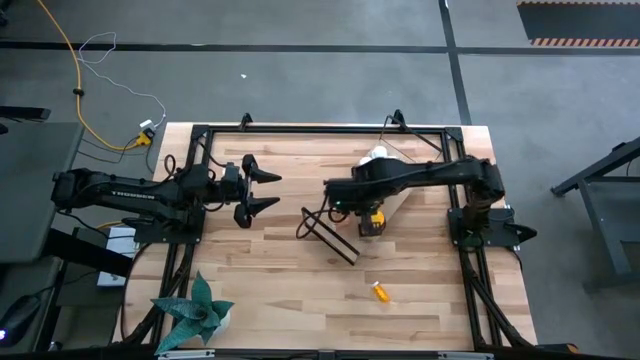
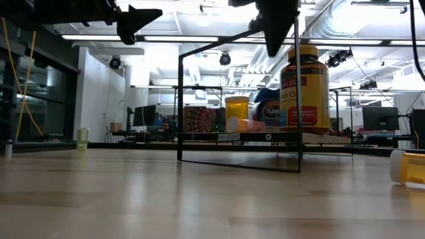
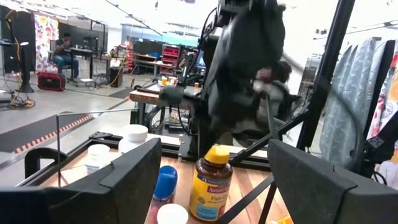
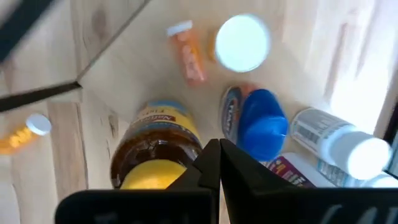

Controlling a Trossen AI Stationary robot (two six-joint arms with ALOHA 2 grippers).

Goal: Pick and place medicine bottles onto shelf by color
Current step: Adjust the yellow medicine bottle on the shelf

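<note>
The shelf [image 1: 398,207] [image 2: 219,137] stands mid-table, a wooden board in a black wire frame. On it stand an amber bottle with a yellow cap [image 1: 372,222] [image 2: 304,89] [image 4: 155,152], a blue-capped bottle [image 4: 261,124] [image 3: 165,183] and white bottles [image 1: 375,155] [image 4: 339,143]. A small orange bottle [image 4: 189,53] lies on the board. My right gripper [image 1: 345,203] [image 4: 219,171] points down, shut, above the shelf beside the amber bottle's cap and clear of it. My left gripper [image 1: 264,192] [image 3: 217,186] hovers open left of the shelf, with nothing between its fingers.
Another small orange bottle [image 1: 381,291] [image 2: 408,166] lies on its side on the tabletop near the front, right of the shelf. A potted plant [image 1: 200,310] stands at the near left corner. A black frame [image 1: 300,128] runs along the table's edges.
</note>
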